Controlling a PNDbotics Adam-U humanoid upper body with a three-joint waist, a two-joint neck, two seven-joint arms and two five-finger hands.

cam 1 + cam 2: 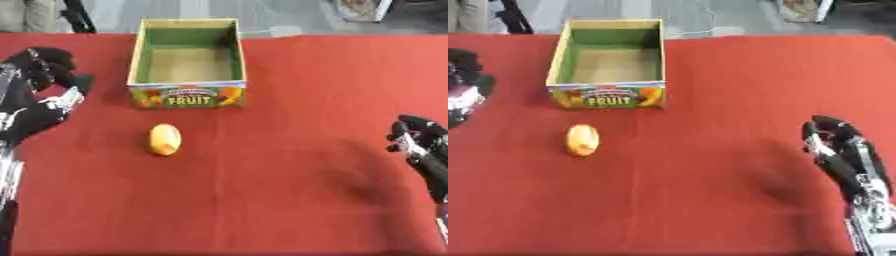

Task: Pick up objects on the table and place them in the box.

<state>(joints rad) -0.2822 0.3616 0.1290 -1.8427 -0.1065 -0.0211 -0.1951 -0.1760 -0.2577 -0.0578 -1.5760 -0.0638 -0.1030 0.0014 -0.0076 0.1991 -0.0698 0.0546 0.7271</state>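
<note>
One orange fruit on the red table, short of the box.

The table (pixel 289 200) carries a box (pixel 186 30), open-topped and empty, marked FRUIT, near its far edge. The left eye view shows more of the left hand (pixel 48 75), fingers curled on nothing; the right eye view shows more of the right hand (pixel 833 137), curled likewise. The round fruit (pixel 164 139) lies just before the box.
</note>
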